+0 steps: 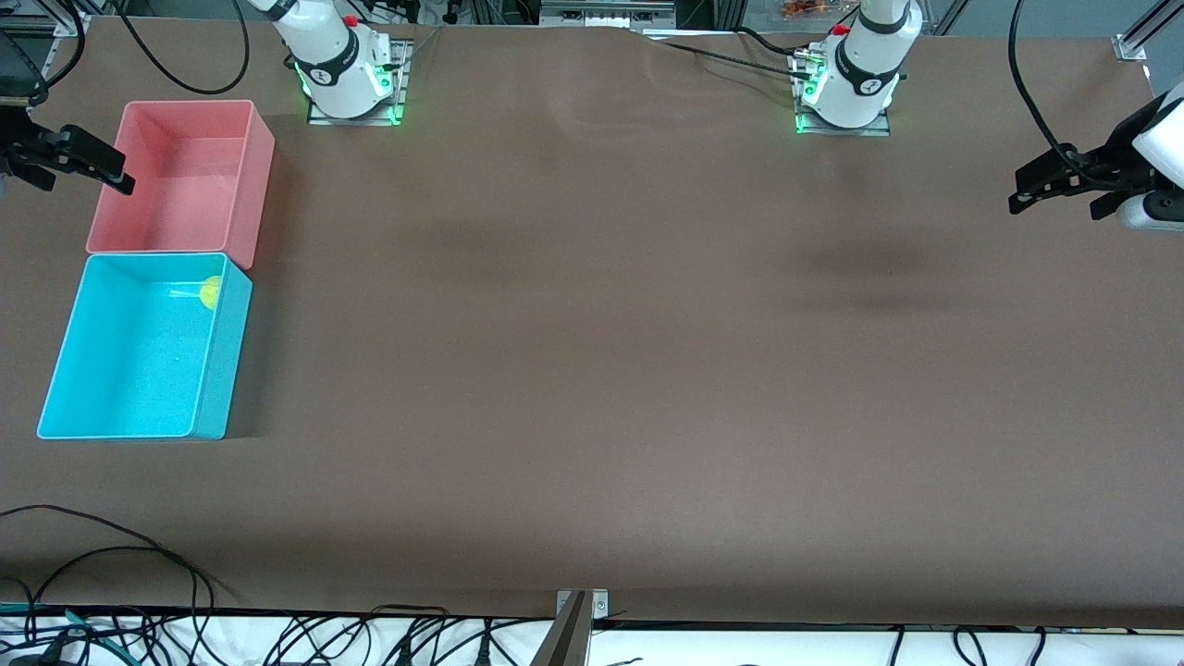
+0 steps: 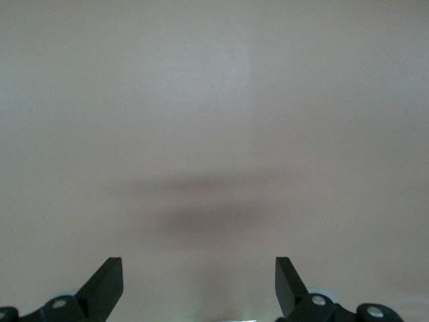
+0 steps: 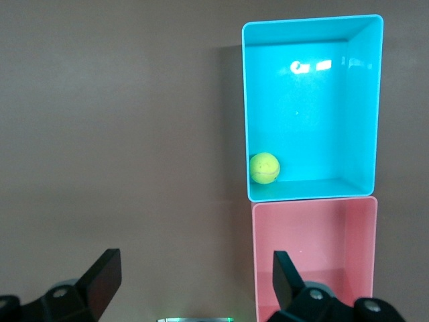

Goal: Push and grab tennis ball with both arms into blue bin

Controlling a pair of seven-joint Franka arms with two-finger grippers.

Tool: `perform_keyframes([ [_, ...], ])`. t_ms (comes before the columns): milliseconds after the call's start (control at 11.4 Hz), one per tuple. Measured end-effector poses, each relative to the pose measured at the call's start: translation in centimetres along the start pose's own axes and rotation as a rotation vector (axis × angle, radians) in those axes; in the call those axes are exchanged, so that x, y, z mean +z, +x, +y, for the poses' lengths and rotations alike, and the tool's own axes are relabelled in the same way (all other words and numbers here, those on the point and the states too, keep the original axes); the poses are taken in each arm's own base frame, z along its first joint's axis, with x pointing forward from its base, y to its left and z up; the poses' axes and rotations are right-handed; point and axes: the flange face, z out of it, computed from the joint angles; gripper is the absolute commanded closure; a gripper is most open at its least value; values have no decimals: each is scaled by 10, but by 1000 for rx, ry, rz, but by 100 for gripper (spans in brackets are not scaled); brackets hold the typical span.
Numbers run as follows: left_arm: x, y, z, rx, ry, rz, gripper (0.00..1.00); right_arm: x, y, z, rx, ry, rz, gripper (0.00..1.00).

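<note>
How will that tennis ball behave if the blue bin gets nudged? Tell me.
The tennis ball is round, so it would probably roll across the blue bin floor. Tucked in a corner beside the pink bin, the upright walls likely contain it. Its fuzzy skin suggests little slipping.

Yellow-green tennis ball (image 3: pixel 265 168), cyan blue bin (image 3: pixel 312 31), pink bin (image 3: pixel 315 208), brown table (image 1: pixel 592 370), blk grippers.

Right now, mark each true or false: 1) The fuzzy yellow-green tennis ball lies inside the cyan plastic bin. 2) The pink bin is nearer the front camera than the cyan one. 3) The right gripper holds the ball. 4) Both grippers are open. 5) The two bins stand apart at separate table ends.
1) True: the fuzzy yellow-green tennis ball sits in a corner of the cyan plastic bin.
2) False: the pink bin is farther.
3) False: the right gripper is empty, over the pink bin's edge.
4) True: the left gripper too.
5) False: they touch.
</note>
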Motion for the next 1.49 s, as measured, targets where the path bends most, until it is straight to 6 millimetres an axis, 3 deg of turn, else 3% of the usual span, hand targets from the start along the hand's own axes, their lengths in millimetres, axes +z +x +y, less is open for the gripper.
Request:
perform_keyframes([
  [700,-6,-1,-7,-21,-1,9,0,-1,1,-11,-87,10,-31,0],
  [963,-6,-2,-8,-23,-1,3,0,1,4,-29,-130,-31,-35,0],
  [1488,-7,-4,10,8,1,-19,0,-11,14,-16,-105,-32,-53,0],
])
